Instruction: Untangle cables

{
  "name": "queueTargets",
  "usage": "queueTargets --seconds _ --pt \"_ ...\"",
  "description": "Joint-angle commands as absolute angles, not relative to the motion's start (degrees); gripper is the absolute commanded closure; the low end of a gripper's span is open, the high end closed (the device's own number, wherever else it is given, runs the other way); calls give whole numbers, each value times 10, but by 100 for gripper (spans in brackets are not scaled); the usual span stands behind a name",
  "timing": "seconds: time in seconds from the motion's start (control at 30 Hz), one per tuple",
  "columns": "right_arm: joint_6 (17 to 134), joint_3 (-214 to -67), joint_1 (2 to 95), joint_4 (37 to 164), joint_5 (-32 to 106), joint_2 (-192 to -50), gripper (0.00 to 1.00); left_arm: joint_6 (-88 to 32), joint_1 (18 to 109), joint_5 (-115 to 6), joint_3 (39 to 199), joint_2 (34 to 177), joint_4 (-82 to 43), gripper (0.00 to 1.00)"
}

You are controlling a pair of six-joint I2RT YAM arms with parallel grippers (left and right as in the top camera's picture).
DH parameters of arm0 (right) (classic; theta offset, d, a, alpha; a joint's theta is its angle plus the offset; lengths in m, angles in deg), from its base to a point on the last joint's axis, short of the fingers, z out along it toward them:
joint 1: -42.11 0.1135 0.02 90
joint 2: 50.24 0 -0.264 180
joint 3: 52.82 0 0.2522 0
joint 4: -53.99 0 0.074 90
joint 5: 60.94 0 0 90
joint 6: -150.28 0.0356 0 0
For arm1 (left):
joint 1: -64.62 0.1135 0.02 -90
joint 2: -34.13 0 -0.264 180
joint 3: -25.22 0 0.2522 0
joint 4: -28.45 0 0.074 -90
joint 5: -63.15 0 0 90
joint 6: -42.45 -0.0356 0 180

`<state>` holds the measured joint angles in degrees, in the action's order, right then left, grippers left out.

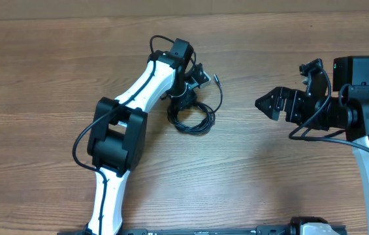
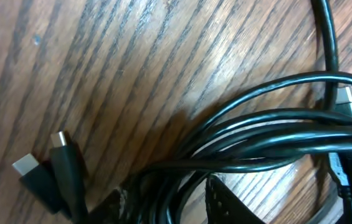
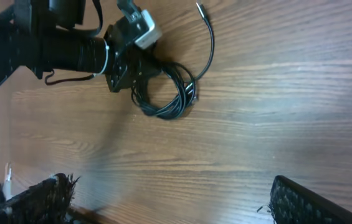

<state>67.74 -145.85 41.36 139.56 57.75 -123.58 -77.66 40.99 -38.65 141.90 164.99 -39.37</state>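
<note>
Closing left claw (image 1: 185, 98) over tangled cables (image 1: 196, 119); pinch impossible to tell.
Next, probably: tug one loop free with wide-spread right claw (image 3: 169, 186).

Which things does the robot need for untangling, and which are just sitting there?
For the job: the coiled black cables; the left hand over them; the right hand, open, off to the side.
Just there: the wooden table; the thick wire on the left arm.

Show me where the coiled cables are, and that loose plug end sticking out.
coiled cables (image 2: 269, 134): left wrist view, middle of the bundled strands.
loose plug end (image 3: 199, 8): right wrist view, its metal tip.
</note>
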Motion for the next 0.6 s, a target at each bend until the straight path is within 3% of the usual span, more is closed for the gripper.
queueTargets --seconds 0.0,0.2,0.4,0.57 --pt "674 -1472 411 1388 570 -1231 0 -784 406 -385 1432 1655 -392 69" --pt "673 -1472 411 1387 570 -1231 0 -782 406 -369 1502 1641 -454 61" --pt "674 -1472 411 1386 570 -1231 0 -783 407 -372 1569 1641 -515 37" --pt "673 -1472 411 1386 570 -1231 0 -810 407 -381 1537 1642 -506 42"
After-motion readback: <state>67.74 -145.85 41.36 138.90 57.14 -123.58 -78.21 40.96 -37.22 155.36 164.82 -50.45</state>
